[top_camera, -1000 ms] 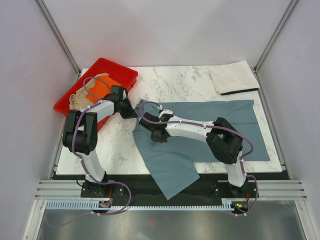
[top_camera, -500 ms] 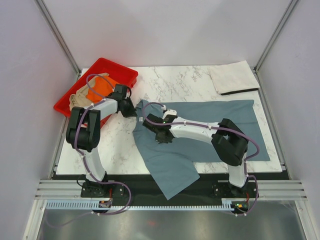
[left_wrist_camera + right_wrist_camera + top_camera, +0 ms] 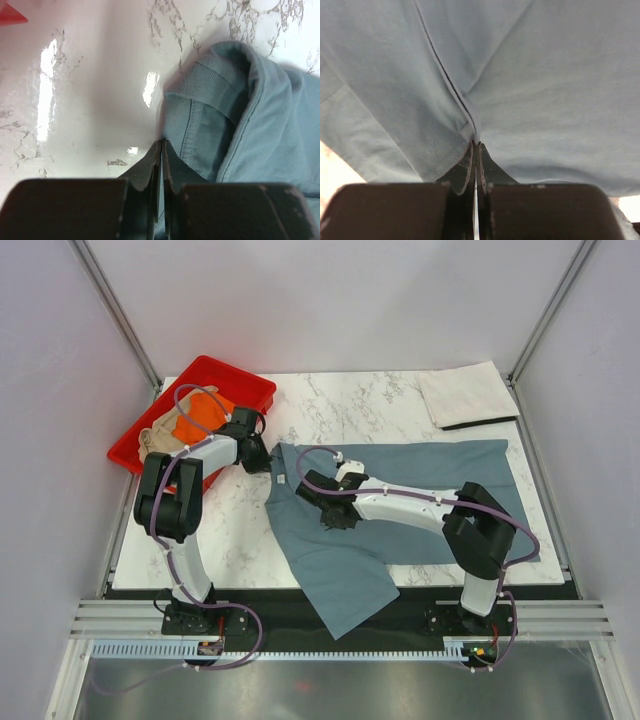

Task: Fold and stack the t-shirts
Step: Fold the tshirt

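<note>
On table (image 3: 350, 400), my left pincer (image 3: 161, 146) and right pincer (image 3: 475, 147) pinch blue-grey shirt (image 3: 400, 455). Folding now. Next: let go.

No text, brand, number or sign can be read in any view. A small white tag (image 3: 283, 478) on the slate blue-grey t-shirt (image 3: 430, 465) is too small to read.

We record a red plastic tray (image 3: 240, 374) just left of and beyond the left gripper (image 3: 265, 462); one red corner shows at the far left of that gripper's own view. A glossy white, grey-veined marble tabletop (image 3: 350, 405) lies directly beneath the gripper. Well short of it, at the near edge, we note aluminium rails (image 3: 560, 618) and a slotted cable duct (image 3: 330, 650).
</note>
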You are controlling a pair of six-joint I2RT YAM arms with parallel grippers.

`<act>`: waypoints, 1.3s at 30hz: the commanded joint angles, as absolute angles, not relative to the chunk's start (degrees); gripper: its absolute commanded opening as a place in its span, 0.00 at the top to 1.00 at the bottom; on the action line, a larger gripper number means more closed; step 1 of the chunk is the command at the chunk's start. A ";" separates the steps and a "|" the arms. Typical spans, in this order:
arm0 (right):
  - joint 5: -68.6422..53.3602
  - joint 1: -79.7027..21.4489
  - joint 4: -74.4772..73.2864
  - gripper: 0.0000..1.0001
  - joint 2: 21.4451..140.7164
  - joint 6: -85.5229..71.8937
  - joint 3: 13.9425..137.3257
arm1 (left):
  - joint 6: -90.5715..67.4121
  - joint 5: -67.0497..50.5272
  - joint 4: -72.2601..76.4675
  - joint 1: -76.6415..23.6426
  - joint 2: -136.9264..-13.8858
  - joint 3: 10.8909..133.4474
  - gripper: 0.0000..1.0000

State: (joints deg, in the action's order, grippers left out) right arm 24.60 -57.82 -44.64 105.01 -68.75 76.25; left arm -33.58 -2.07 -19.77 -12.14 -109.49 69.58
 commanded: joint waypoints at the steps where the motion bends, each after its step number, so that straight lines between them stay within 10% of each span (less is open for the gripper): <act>1: 26.80 -58.10 -45.26 1.00 100.99 -68.47 74.54 | -31.46 2.37 -21.88 -12.13 -111.09 70.58 0.91; 29: 28.91 -58.54 -44.74 1.00 97.11 -67.42 67.59 | -30.41 4.57 -24.43 -12.13 -111.10 72.68 0.90; 34: 30.41 -57.49 -46.67 0.73 97.91 -63.47 73.03 | -29.98 2.64 -25.66 -12.13 -105.48 74.00 0.82; 39: 30.06 -54.24 -46.15 0.66 96.68 -57.68 75.84 | -29.79 -1.65 -26.11 -12.13 -100.82 76.72 0.78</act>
State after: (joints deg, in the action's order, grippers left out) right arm 28.34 -56.55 -45.89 98.30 -62.94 72.79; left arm -31.83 0.91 -26.35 -12.25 -106.34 72.62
